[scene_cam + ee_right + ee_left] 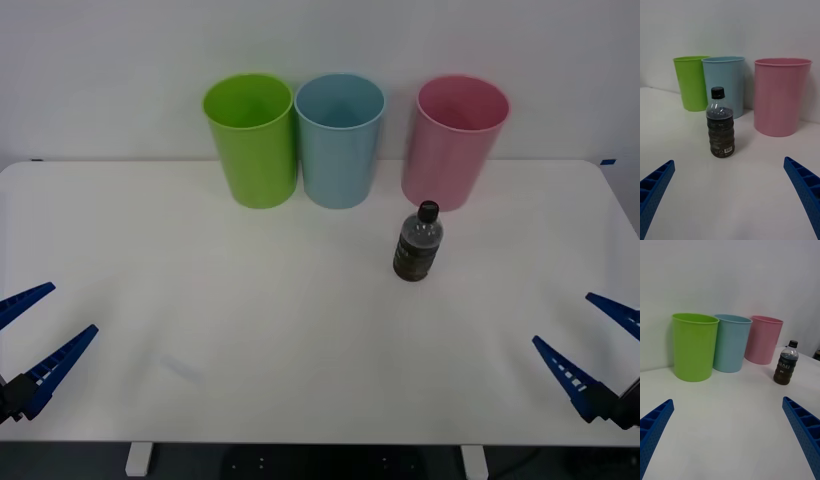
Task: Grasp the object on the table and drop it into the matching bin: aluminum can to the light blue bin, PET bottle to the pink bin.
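**PET bottle awaiting pickup: approach just begun**

PET bottle (418, 243) stands upright on the table (250, 330), cap on, just in front of the pink bin (456, 140) and slightly toward the light blue bin (339, 138). It touches neither bin. A lime green bin (251, 138) stands beside the light blue one at the left end of the back row.

**Gripper status**
- Right gripper (590, 345): high over the near right corner of the table, jaws spread wide, holding nothing. In the right wrist view the bottle (720, 123) sits between the two fingers' lines, well ahead of them.
- Left gripper (38, 328): high over the near left corner, jaws likewise wide and empty, well apart from the bottle.

**Step in hand**
The task appears to be at its start: the grasp is not yet made and the bottle has not been lifted.

**Next move**
1. The right arm is the nearer and better aligned; it is the likely choice for the reach.
2. Advance until the fingers straddle the ribbed body below the shoulder, then close.
3. Lift clear of the pink rim, which stands higher than the bottle, before release.

Caution: the bottle is narrow and tall; a one-sided finger contact could tip it.
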`<action>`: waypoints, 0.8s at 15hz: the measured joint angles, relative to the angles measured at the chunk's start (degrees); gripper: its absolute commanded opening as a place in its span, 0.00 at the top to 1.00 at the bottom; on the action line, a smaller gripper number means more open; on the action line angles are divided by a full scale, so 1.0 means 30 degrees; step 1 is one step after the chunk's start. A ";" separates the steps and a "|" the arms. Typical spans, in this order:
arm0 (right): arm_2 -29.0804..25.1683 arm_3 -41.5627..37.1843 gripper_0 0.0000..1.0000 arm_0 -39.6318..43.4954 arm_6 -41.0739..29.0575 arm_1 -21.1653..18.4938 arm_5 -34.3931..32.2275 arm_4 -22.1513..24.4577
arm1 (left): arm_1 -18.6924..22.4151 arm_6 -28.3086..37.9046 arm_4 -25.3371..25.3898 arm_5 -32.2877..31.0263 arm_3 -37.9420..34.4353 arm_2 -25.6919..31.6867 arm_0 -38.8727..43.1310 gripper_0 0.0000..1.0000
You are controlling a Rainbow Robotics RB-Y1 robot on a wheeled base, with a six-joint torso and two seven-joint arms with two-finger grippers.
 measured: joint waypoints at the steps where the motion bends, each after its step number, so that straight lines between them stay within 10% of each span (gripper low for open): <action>1: 0.0354 0.0008 0.00 -0.0065 0.0173 0.0000 0.0354 0.0000 | 0.0000 0.0000 0.0000 0.0000 0.0000 0.0000 0.0000 0.00; 12: 0.2474 0.2298 0.00 -0.2795 0.1243 0.0364 0.1832 0.0519 | 0.0000 0.0000 0.0000 0.0000 0.0000 0.0000 0.0000 0.00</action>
